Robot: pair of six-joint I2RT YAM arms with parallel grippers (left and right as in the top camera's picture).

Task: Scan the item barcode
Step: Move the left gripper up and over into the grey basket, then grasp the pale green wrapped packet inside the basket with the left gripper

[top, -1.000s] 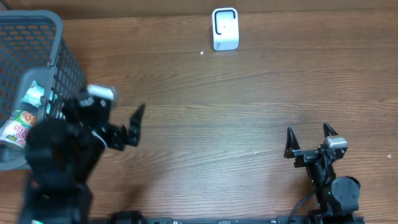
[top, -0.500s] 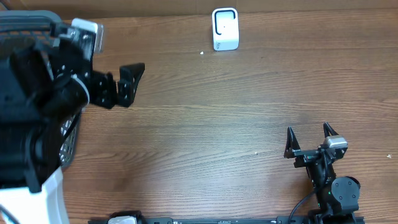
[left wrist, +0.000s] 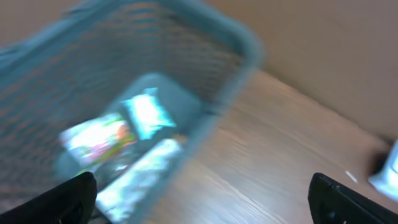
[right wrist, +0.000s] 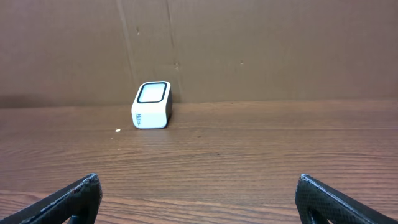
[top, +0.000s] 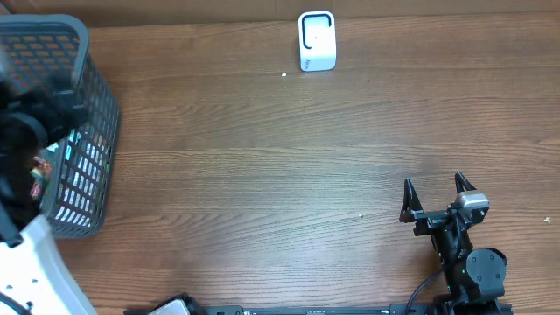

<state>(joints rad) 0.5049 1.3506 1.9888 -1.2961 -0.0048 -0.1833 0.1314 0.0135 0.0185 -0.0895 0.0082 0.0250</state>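
Note:
The grey mesh basket stands at the table's left end, with my left arm a dark blur over it. In the left wrist view, which is blurred, the basket holds several packaged items: a colourful packet, a pale blue one and a whitish one. My left gripper is open above the basket's near wall, holding nothing. The white barcode scanner stands at the back middle and also shows as a scanner in the right wrist view. My right gripper is open and empty at the front right.
A brown cardboard wall runs behind the scanner. A small white speck lies on the wood left of the scanner. The left arm's white forearm fills the bottom left corner.
My left arm has swung from the table beside the basket up and leftward over the basket, jaws still open. The right arm has not moved.

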